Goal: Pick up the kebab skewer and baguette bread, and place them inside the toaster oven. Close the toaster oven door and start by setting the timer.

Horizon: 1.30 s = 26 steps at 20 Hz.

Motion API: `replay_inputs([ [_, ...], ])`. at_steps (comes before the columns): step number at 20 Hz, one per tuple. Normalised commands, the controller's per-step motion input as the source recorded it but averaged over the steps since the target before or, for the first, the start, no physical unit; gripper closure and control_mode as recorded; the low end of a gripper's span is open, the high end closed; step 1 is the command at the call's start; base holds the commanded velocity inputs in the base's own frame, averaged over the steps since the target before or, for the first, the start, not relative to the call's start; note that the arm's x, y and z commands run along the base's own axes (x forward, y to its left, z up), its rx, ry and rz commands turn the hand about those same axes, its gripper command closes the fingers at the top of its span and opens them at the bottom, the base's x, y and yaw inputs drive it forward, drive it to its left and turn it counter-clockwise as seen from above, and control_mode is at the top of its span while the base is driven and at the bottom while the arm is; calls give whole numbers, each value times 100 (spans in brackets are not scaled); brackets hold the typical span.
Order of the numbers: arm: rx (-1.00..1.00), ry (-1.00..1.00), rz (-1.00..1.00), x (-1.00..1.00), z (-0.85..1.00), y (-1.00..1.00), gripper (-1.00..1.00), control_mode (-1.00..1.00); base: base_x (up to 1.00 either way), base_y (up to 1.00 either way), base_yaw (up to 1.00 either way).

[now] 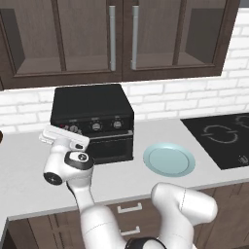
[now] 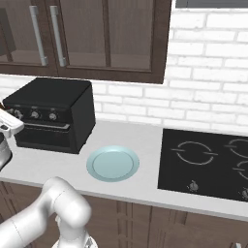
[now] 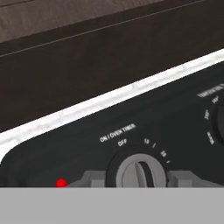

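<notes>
The hand (image 3: 140, 179) grips the toaster oven (image 1: 92, 104) timer knob (image 3: 139, 171) — door (image 1: 111, 145) shut.

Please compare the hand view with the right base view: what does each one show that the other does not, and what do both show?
Hand view: the round grey timer knob labelled ON / OVEN TIMER, a red light, and the gripper with a finger at each side of that knob.

Right base view: a round pale blue plate and a black cooktop.

Both: the boxy black toaster oven.

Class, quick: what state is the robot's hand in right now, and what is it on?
Hand: closed on the timer knob of the toaster oven, one finger either side.
</notes>
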Motion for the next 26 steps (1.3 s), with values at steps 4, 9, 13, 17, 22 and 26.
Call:
replay_inputs([
  [4, 24, 0, 0, 5, 0, -12, 100, -100, 0, 0, 0],
  [9, 27, 0, 0, 3, 0, -11, 100, -100, 0, 0, 0],
  [13, 28, 0, 0, 13, 0, -3, 100, -100, 0, 0, 0],
  [17, 30, 0, 0, 15, 0, 0, 100, -100, 0, 0, 0],
  [22, 31, 0, 0, 14, 0, -6, 100, -100, 0, 0, 0],
  [26, 30, -1, 0, 1, -6, -25, 100, -100, 0, 0, 0],
])
